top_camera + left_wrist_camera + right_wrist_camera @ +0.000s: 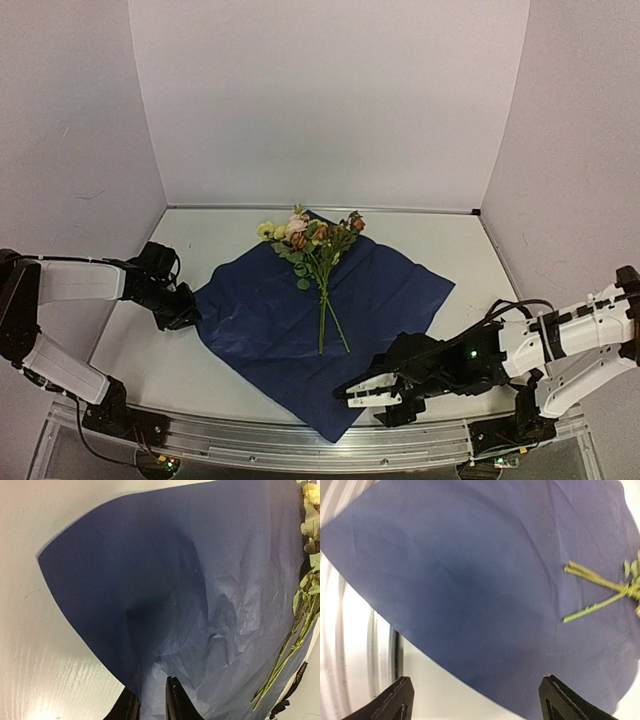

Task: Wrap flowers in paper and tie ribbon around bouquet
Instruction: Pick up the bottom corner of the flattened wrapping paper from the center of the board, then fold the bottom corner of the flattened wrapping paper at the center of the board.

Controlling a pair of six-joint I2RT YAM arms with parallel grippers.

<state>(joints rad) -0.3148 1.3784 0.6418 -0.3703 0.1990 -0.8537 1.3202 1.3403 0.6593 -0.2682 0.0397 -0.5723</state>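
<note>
My left tool [151,695] sits low at left, pinching thin, crinkled dark-blue paper [270,320]; right tool [365,393] gapes wide, lower right.

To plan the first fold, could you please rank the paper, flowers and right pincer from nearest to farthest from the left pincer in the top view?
1. Paper: its left corner sits at the left pincer.
2. Flowers: lying along the sheet's middle.
3. Right pincer: near right, by the front corner.
</note>
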